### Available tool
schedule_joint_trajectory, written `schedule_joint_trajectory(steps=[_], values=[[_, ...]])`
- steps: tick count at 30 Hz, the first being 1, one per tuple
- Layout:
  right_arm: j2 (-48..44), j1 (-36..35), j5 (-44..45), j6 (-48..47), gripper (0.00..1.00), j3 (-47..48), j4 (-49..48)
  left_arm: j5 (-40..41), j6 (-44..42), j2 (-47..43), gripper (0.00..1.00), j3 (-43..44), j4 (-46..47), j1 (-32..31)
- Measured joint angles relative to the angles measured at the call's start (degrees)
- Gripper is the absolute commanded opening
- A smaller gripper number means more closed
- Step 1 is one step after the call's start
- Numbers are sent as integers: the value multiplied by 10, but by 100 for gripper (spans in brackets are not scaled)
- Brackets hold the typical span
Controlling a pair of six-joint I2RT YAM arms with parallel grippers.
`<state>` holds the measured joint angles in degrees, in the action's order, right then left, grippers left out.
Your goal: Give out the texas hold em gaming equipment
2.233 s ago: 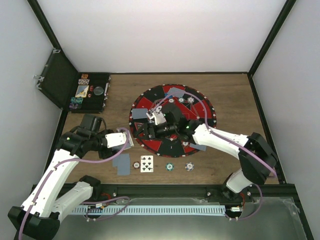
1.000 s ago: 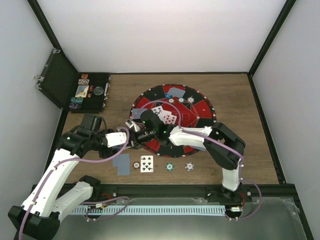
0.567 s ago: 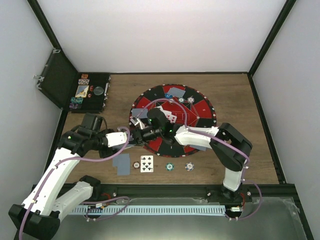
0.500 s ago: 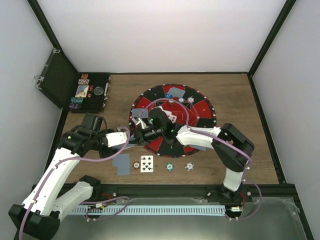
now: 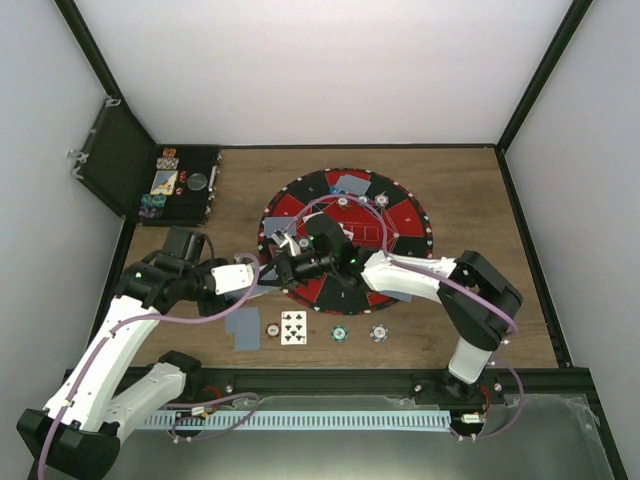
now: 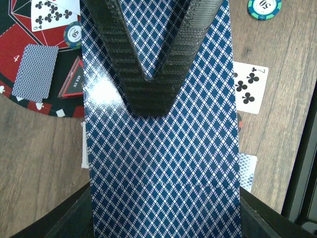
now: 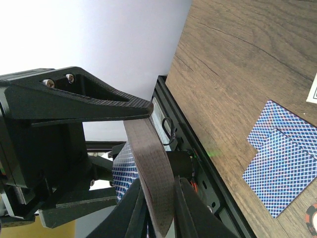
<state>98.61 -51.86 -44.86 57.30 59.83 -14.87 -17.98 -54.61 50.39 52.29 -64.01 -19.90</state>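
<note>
Right gripper (image 5: pixel 282 264) reached deck (image 6: pixel 163 173), apparently pinching it

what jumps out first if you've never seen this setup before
The big round red-and-black mat in the middle of the table. At its left edge the left gripper clamps a deck of blue-patterned cards, with the right gripper close against it. Next come the seven of clubs, face up near the front edge, and the open black case at the far left.
</note>
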Motion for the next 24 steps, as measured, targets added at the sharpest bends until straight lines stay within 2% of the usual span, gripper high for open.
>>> schedule_joint_trajectory(steps=[5,10,15,21,24], values=[[-13,0,6,-5,6,-4,12,-7,0,0,4,0,5,0],[-28,2,14,-12,6,-8,28,-17,0,0,4,0,11,0],[-38,4,19,-22,16,-8,41,-25,0,0,4,0,19,0],[-39,4,19,-24,18,-8,43,-25,0,0,4,0,18,0],[-39,8,19,-24,28,-8,47,-16,0,0,4,0,15,0]])
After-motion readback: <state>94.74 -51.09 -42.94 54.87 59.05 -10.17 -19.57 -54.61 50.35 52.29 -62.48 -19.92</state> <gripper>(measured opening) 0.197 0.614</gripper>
